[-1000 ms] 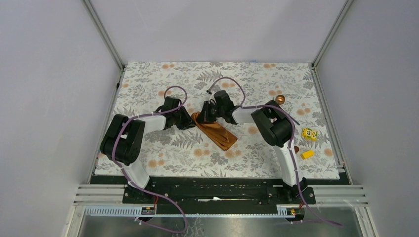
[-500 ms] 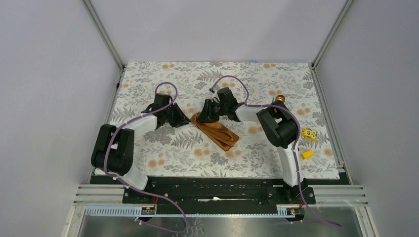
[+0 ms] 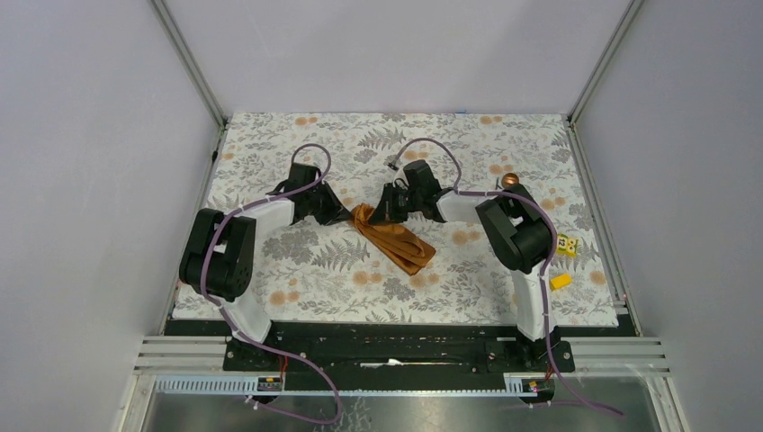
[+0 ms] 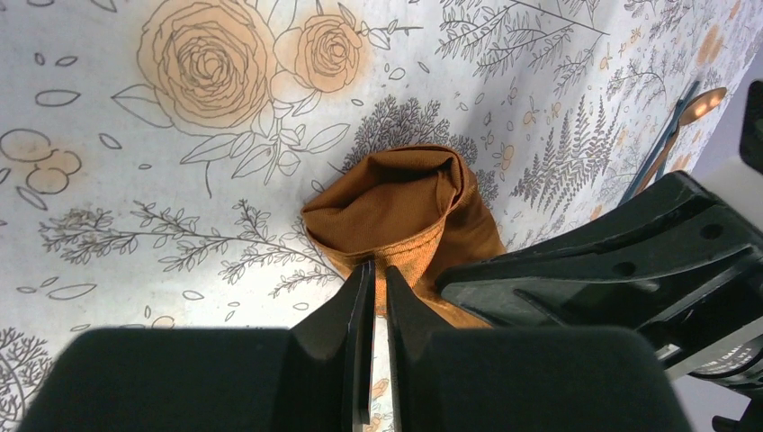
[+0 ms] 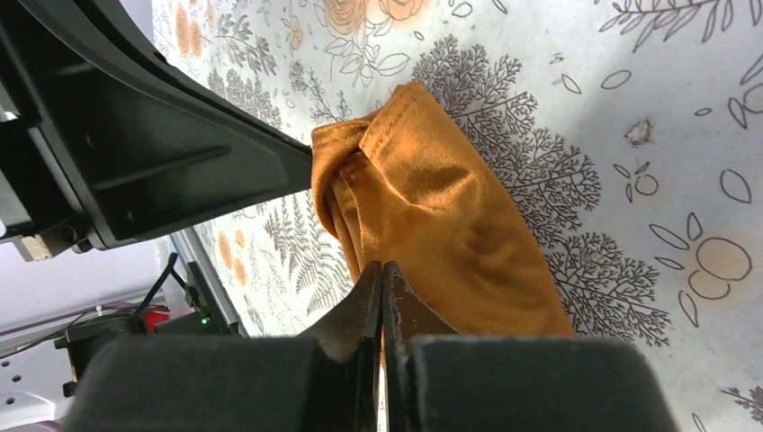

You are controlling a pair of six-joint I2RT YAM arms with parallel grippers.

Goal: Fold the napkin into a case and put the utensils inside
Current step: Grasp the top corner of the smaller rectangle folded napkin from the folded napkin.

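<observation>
Yellow block (image 3: pixel 566 243): dark marks, perhaps digits, unreadable.

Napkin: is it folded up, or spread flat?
Folded. The napkin lies on the table as a narrow, layered strip; the left wrist view shows one end gaping like a pouch mouth.

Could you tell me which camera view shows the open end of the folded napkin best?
The left wrist view: it looks straight into the mouth of the napkin. The right wrist view shows its outer side; the top view only a small strip.
</observation>
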